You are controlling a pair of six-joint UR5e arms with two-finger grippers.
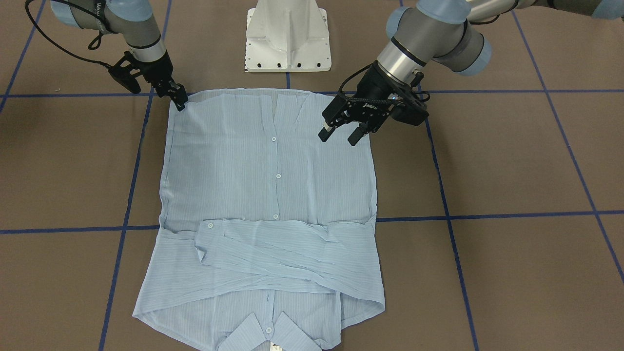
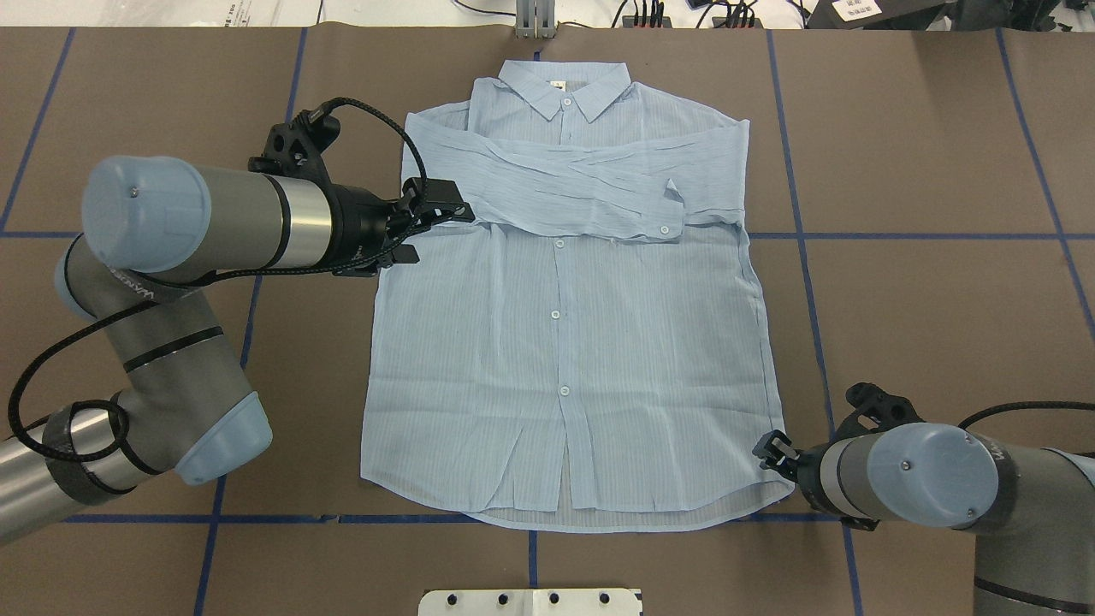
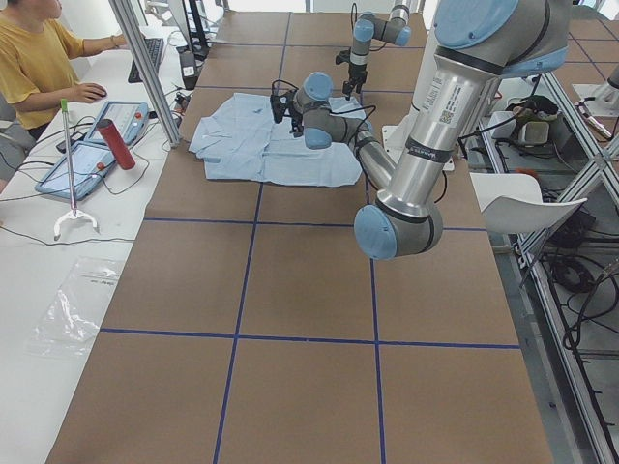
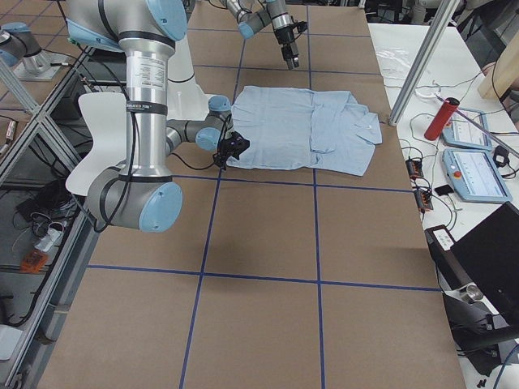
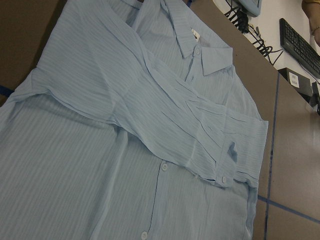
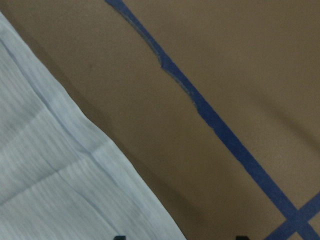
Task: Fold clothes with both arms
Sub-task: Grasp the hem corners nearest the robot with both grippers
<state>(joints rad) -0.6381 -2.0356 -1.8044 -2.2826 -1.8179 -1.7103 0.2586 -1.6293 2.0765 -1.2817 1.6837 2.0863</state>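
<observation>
The pale-blue striped shirt (image 1: 273,175) lies flat and buttoned on the brown table, collar (image 2: 565,90) on the far side, both sleeves folded across the chest (image 2: 590,184). My left gripper (image 1: 340,134) is open and empty. It hovers above the shirt's side edge just below the folded sleeves, and it also shows in the overhead view (image 2: 430,231). My right gripper (image 1: 179,100) is low at the hem corner nearest my right (image 2: 770,449). In the right wrist view the shirt's edge (image 6: 100,150) runs between two spread fingertips, so it is open.
The white pedestal base (image 1: 287,39) stands just behind the hem. Blue tape lines (image 2: 804,257) cross the table. An operator (image 3: 29,68) sits at a side desk with tablets and a red cylinder (image 3: 116,145), beyond the collar end.
</observation>
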